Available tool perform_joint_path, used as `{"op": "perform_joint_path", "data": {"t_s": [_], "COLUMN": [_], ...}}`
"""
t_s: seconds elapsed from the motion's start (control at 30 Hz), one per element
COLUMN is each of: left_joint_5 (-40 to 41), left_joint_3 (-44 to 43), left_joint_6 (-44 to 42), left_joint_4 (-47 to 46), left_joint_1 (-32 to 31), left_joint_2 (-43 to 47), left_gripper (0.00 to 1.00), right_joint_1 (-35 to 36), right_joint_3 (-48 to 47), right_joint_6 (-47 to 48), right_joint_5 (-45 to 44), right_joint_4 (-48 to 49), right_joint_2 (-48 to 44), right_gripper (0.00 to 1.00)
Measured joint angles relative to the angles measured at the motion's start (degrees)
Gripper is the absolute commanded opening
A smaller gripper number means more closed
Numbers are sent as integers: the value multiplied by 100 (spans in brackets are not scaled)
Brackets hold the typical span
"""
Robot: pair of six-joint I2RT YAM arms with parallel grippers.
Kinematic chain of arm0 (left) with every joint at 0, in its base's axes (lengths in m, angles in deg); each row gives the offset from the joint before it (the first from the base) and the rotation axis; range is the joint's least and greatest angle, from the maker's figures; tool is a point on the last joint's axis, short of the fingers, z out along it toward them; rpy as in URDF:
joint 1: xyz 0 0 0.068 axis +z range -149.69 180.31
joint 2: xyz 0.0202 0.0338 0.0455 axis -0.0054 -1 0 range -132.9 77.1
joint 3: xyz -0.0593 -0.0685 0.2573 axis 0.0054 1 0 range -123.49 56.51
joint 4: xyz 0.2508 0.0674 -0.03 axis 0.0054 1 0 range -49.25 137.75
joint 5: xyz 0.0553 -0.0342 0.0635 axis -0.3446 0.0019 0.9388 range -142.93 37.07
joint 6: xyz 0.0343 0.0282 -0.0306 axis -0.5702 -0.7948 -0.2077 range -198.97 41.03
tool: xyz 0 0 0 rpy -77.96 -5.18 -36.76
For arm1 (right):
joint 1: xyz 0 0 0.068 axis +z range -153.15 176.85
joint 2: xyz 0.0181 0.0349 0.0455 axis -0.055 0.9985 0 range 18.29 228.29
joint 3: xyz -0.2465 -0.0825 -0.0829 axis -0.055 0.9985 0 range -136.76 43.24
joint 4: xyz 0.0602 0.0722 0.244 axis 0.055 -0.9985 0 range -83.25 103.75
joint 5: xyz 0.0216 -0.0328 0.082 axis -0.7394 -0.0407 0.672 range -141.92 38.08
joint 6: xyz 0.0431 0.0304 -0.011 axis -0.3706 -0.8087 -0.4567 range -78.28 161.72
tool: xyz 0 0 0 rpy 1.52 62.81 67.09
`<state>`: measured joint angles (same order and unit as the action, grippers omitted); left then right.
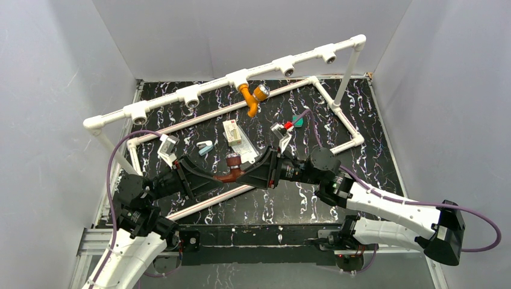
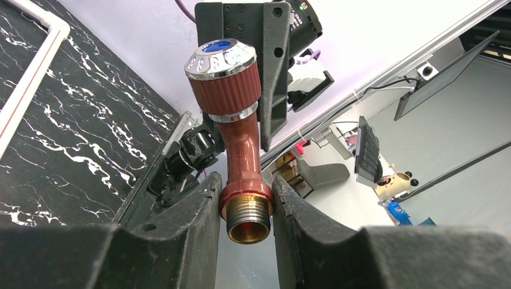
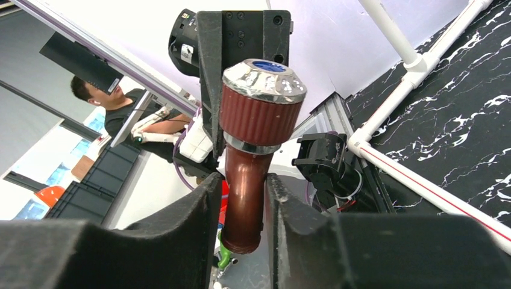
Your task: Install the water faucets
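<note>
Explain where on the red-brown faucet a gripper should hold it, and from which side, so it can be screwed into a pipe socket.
Grip the red-brown faucet on its smooth spout tube, coming from the outlet end with fingers either side, as the right gripper does. That leaves the brass thread free; the left gripper clamps the collar beside it, crowding that end.

The left arm and right arm stretch inward well above the table, their wrists level, tips meeting head-on; the left gripper is clamped on the threaded end of the brown tap; the right gripper pinches its spout from both sides.
</note>
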<state>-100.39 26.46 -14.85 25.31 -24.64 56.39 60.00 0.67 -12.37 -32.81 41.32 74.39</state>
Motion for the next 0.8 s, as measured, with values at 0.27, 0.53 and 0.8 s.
{"op": "perform_joint_path", "data": {"t_s": [0.27, 0.53, 0.8], "left_joint_5": [-7, 2, 267], "left_joint_3": [2, -7, -437], "left_joint_6": [-61, -195, -826], "left_joint_4": [22, 184, 1342], "left_joint_1": [-2, -2, -2], "left_joint_2": [0, -2, -173], "left_gripper": [0, 51, 75], "right_joint_1": [-15, -15, -13], "right_joint_3": [22, 37, 48], "right_joint_6": [-20, 76, 483], "right_joint_5": [-79, -127, -424], "right_joint_4": [-42, -138, -590], "right_joint_2": [15, -28, -442], "right_gripper": [1, 1, 1]}}
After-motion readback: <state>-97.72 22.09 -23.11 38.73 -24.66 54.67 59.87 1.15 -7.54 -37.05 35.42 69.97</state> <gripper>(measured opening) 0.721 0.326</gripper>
